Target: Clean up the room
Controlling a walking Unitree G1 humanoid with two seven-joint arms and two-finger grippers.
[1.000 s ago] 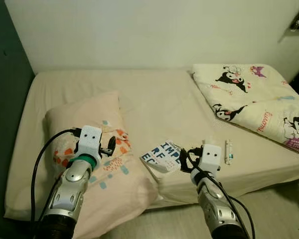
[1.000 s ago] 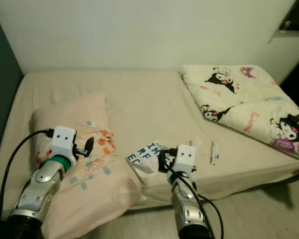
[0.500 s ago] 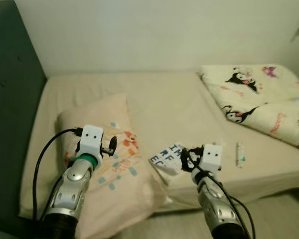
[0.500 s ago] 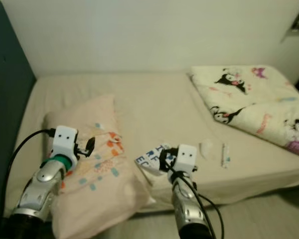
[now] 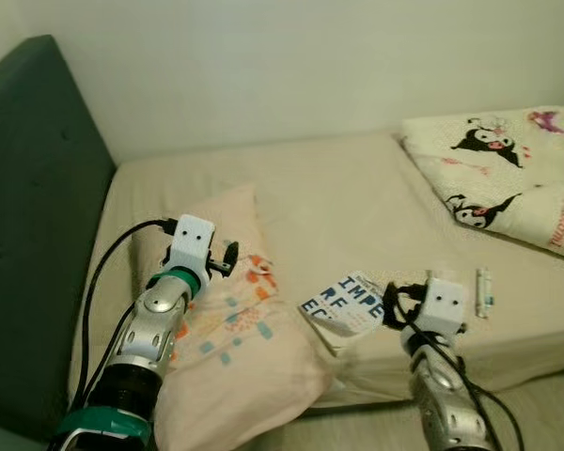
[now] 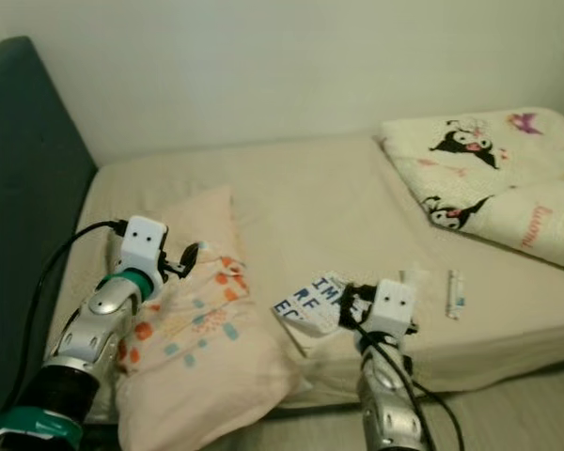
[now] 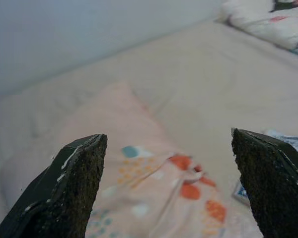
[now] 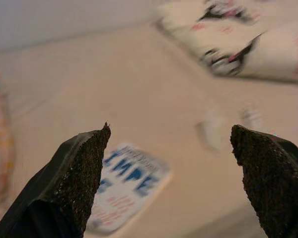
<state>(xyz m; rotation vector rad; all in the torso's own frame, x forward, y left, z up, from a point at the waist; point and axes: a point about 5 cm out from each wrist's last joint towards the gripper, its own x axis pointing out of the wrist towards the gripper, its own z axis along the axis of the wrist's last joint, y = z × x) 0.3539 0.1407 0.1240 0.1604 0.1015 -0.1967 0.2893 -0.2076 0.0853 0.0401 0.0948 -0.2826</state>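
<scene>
Right gripper [image 8: 171,183]: fingers [image 8: 69,188] spread wide apart, holding nothing, raised over the near edge of the bed, just beside the printed book.
Left gripper [image 7: 169,183]: fingers [image 7: 72,188] likewise spread wide, holding nothing, raised over the pillow.
Printed book [image 5: 346,303]: white, flat, large blue letters; lying on the sheet near the front edge of the bed, between the pillow and the right gripper.
Pillow [image 6: 193,329]: pale pink, with orange and teal marks; lying on the left part of the bed, its near end hanging past the mattress edge.
Small tube [image 6: 456,293]: white with a teal band; lying on the sheet to the right of the right gripper, apart from it.
Small white scrap [image 6: 414,274]: lying on the sheet between the printed book and the small tube; blurred, kind not to be told.
Folded blanket [image 5: 503,174]: cream, printed with black-and-white cartoon figures; lying at the far right of the bed.
Bed [image 5: 329,188]: beige sheet, set against a pale wall.
Headboard [image 5: 33,207]: dark green, padded, at the left end of the bed.
</scene>
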